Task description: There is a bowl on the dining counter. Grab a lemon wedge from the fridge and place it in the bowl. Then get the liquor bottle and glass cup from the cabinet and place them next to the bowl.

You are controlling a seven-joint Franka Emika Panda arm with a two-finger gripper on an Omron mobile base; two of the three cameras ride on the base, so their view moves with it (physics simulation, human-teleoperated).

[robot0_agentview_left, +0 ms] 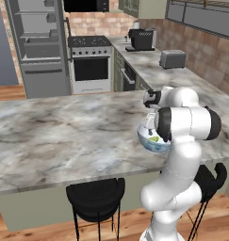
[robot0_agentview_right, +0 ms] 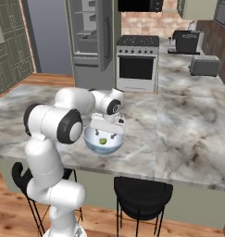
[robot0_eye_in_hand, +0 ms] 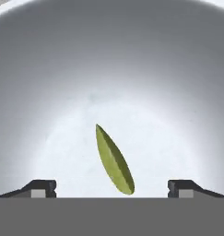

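The tiny yellow-green lemon wedge (robot0_eye_in_hand: pixel 114 161) lies on the bottom of the round white bowl with the pale blue outside (robot0_agentview_right: pixel 103 147). The wedge is between the two dark tips of the gripper (robot0_eye_in_hand: pixel 112 188), but nothing touches it. The tips stand wide apart, one on each side, and the gripper holds nothing. The gripper points down into the bowl from just above it.

In the right base view the wedge (robot0_agentview_right: pixel 103 140) is a small green spot inside the bowl, right under the gripper (robot0_agentview_right: pixel 106 134).

The bowl (robot0_agentview_left: pixel 151 141) sits on the big grey-veined marble surface (robot0_agentview_left: pixel 64 136), near its front edge. The white robot arm (robot0_agentview_left: pixel 182 127) bends over the bowl.

Two black round stools (robot0_agentview_right: pixel 142 196) stand on the wooden floor under the front edge. Far behind the surface, the tall grey fridge (robot0_agentview_left: pixel 38 47) stands open beside a white-fronted oven (robot0_agentview_left: pixel 91 68).
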